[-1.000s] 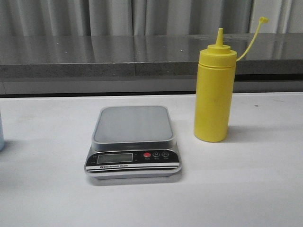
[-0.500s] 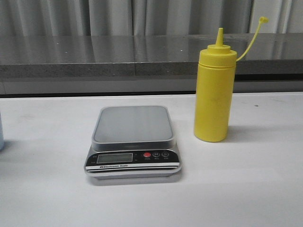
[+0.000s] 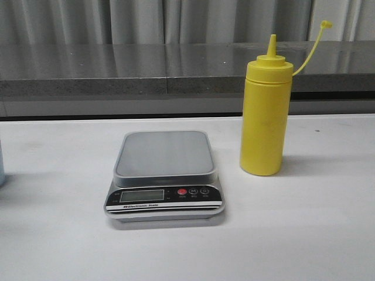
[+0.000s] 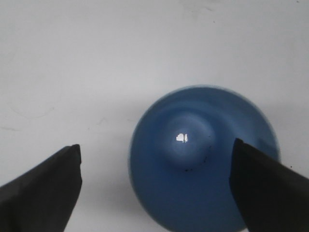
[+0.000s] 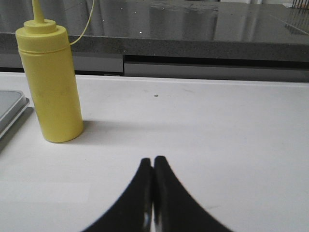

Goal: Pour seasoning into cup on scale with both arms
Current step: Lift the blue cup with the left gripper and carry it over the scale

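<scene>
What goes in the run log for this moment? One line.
left claw: open above cup | right claw: shut, empty | seasoning: upright | scale: bare

White table (image 3: 328,234), dark grey stone counter (image 3: 117,70), grey curtains (image 3: 176,20)

In the front view only a sliver of the pale blue plastic tumbler (image 3: 2,170) shows, cut off at nine o'clock. From the left wrist its lower rim (image 4: 203,159) leaves the frame at six o'clock, partly behind one black finger (image 4: 263,186). The flat silver-grey scale's (image 3: 164,175) display digits are too small to read; in the right wrist view only its corner (image 5: 10,108) appears.
</scene>
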`<state>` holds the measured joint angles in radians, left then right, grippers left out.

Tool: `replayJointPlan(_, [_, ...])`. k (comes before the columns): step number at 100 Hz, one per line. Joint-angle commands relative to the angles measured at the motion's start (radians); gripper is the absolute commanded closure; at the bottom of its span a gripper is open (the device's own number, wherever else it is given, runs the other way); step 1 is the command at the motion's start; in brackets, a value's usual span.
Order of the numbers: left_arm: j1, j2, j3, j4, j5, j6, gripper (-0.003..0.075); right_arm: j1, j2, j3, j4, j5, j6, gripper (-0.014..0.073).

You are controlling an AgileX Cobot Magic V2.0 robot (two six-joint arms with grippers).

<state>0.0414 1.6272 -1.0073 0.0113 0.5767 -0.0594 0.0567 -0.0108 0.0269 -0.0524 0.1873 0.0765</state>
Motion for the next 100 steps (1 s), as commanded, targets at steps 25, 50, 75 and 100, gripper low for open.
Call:
replayJointPlan(25, [0.003,0.003,-0.030,-0.011,-0.048,-0.015,0.0465,-0.008,-0.019,-0.021,-0.008,-0.081,-0.001,0.0661])
replayJointPlan(50, [0.003,0.003,-0.031,-0.025,-0.058,-0.015,0.0740,-0.008,-0.019,-0.021,-0.008,-0.081,-0.001,0.0661])
replayJointPlan(75, [0.003,-0.023,-0.085,-0.093,0.027,-0.006,0.0740,-0.008,-0.019,-0.021,-0.008,-0.081,-0.001,0.0661])
replayJointPlan(100, [-0.026,-0.063,-0.307,-0.190,0.264,0.051,0.0740,-0.008,-0.019,-0.021,-0.008,-0.081,-0.001,0.0661])
